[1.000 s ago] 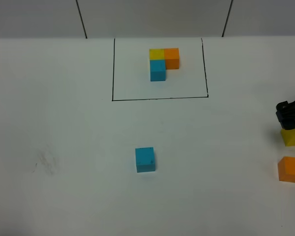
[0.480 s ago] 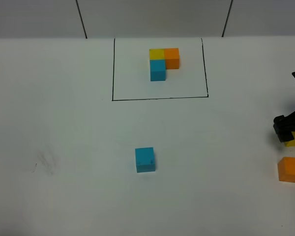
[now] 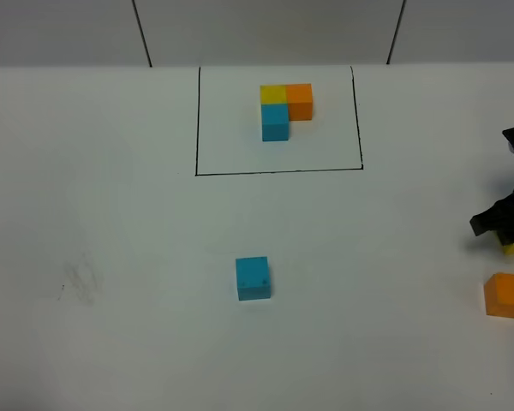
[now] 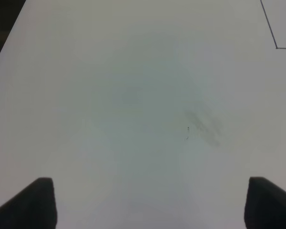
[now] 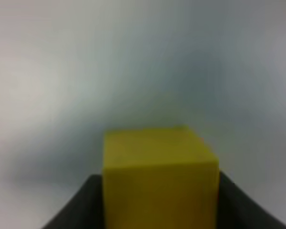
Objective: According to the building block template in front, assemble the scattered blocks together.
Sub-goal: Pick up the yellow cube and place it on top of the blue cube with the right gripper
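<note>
Right over at the right edge of the white table [image 3: 111, 223], the right gripper [image 3: 499, 224] is down on the loose yellow cube [image 5: 159, 181]. From the high camera only a sliver of yellow peeks out beneath the black fingers. In the wrist view the dark jaws sit flush against both flanks of the cube with no gap showing, so I read that as clamped on it. Whether it has left the tabletop, I cannot tell. Just beside it, nearer the front edge, sits the orange cube [image 3: 507, 294], untouched. The blue cube [image 3: 253, 278] sits alone in the middle of the table, well apart from the other two. At the back, the building block template [image 3: 284, 110] waits inside its black rectangle [image 3: 278, 171]: yellow and orange side by side, with blue tucked in front of the yellow to make the L. The left gripper [image 4: 150, 205] hangs over bare table with its jaws wide apart, holding nothing. As for progress, this looks like the very start: no two loose cubes touch yet. The yellow one appears to be the first pick, and it has to travel to join the blue. After that, the orange must be fetched and set against the yellow to match the pattern.
</note>
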